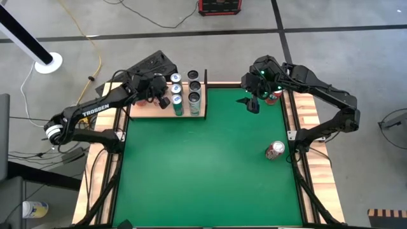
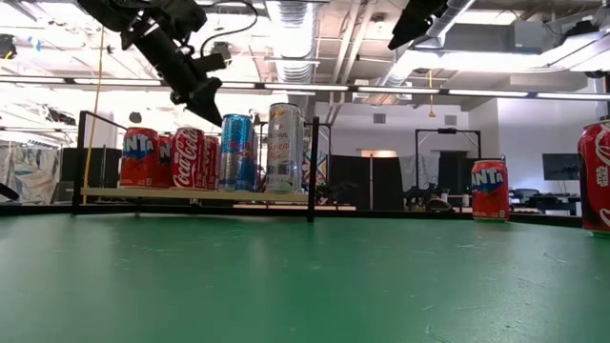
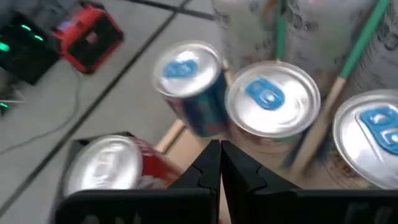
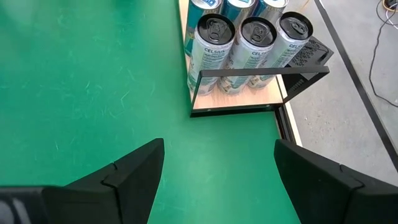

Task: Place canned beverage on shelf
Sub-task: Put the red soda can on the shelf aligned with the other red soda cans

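High view, looking straight down: a green bench [image 1: 203, 165] with a pale-wood shelf [image 1: 145, 109] at its far left corner, partly covered by the left arm. Several cans [image 1: 193, 89] stand upright at the shelf's right end, only their tops readable from above. The left hand [image 1: 164, 102] hovers over the shelf, just beside those cans, its fingers pressed together and holding nothing; its wrist camera looks down on silver can lids, blurred, with one red can cut off at the edge. The right hand [image 1: 252, 104] hangs above the bench's far right area, well apart from the shelf, fingers spread wide and empty. A red can [image 1: 273, 97] near it is mostly hidden behind the arm. Another can [image 1: 275, 150] stands near the bench's right edge. Low view shows the shelf's cans in a row, brands partly overlapping.
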Available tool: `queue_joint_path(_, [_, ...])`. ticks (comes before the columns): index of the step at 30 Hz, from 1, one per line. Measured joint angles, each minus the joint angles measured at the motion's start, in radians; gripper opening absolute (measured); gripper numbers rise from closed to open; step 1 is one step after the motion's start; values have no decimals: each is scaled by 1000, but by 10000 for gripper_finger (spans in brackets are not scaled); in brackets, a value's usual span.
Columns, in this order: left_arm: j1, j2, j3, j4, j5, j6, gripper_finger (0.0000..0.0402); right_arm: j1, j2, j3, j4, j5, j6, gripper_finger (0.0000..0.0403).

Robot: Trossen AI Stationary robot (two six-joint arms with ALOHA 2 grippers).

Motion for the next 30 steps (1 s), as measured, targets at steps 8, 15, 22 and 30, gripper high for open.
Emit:
queue_joint_path(8, [-32,-156,0,-24,28,-14,0,35,0,0,-5,0,7,328])
queue_joint_path(15, [-60,-193,-2,-64,127,-69,0,22,0,0,-18,144,116,328])
queue_joint_path(22, [-153,-200,-33,-46,196,-72,0,-177,28,-42,-163,216,382,328])
queue_joint_path(30, [-275,-266,-39,-52,197,-61,0,-346,103,-193,-248,32,431,328])
